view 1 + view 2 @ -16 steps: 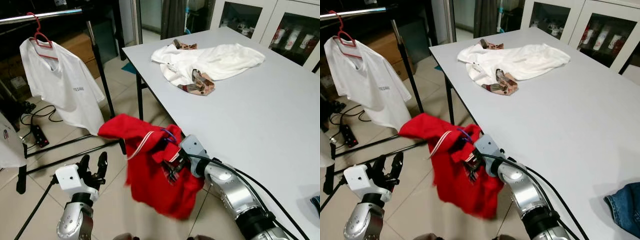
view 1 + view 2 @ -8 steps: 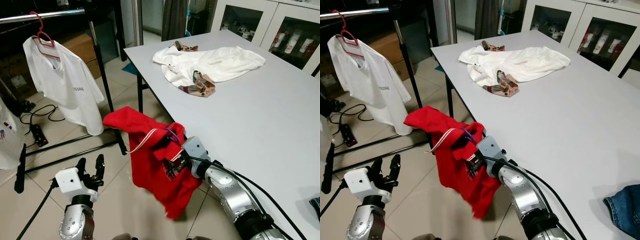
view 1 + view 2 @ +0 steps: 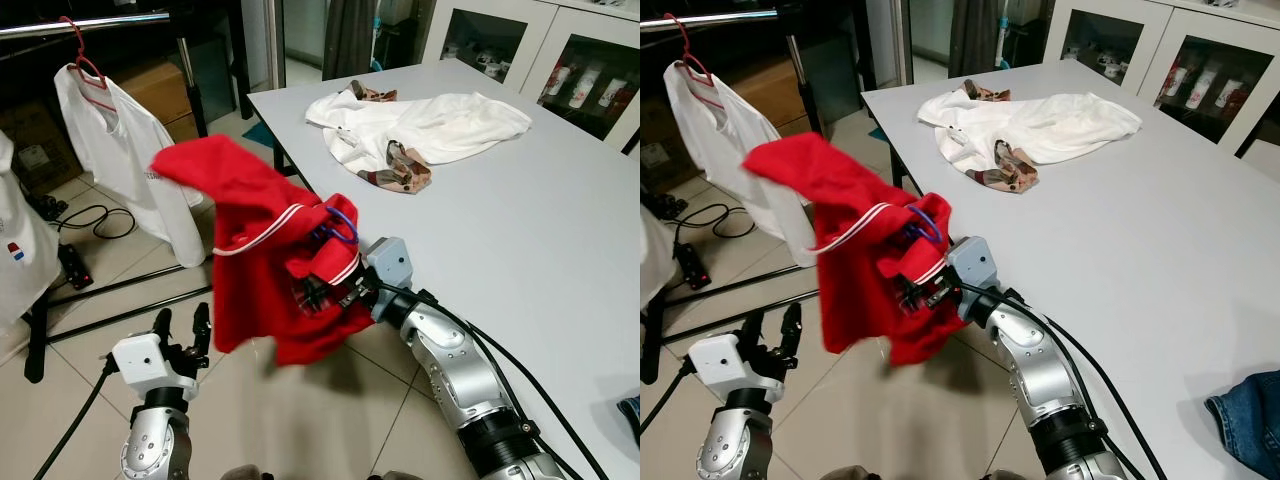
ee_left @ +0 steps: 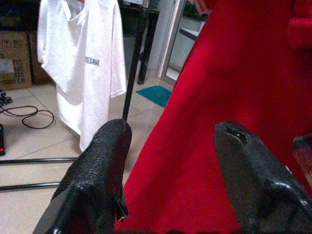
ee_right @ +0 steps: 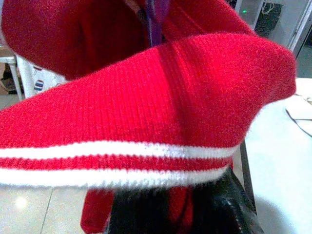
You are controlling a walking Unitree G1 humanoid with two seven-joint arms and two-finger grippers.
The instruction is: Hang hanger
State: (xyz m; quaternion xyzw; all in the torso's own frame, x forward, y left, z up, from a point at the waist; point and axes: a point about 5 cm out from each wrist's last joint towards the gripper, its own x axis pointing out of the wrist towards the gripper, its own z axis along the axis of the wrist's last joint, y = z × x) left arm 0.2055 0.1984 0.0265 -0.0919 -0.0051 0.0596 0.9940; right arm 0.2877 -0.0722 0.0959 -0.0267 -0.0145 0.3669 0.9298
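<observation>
Red shirt (image 3: pixel 255 270) — ribbed knit cloth.

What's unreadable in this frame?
- Right gripper jaws: in the eye views and the right wrist view, the red knit shirt with white stripes covers them.
- Purple hanger: in the eye views, just a loop pokes out; its body is inside the shirt.
- Silver clothes rail: in the eye views, cut off by the picture's left edge.

**Colours and Patterns**

Shirt (image 3: pixel 250 270): red, collar edged with white stripes. Hanger hook (image 3: pixel 343 225): purple-blue. Hung T-shirt (image 3: pixel 120 150): white, small dark print, on a red hanger (image 3: pixel 85 68). Worktop (image 3: pixel 520 220): pale grey. Garments (image 3: pixel 440 120) on it: white, with brown patterned cloth (image 3: pixel 405 170). Floor (image 3: pixel 70 400): beige tiles. Arms: silver; left hand (image 3: pixel 180 328) fingers black. Jeans (image 3: pixel 1248 415): blue.
</observation>
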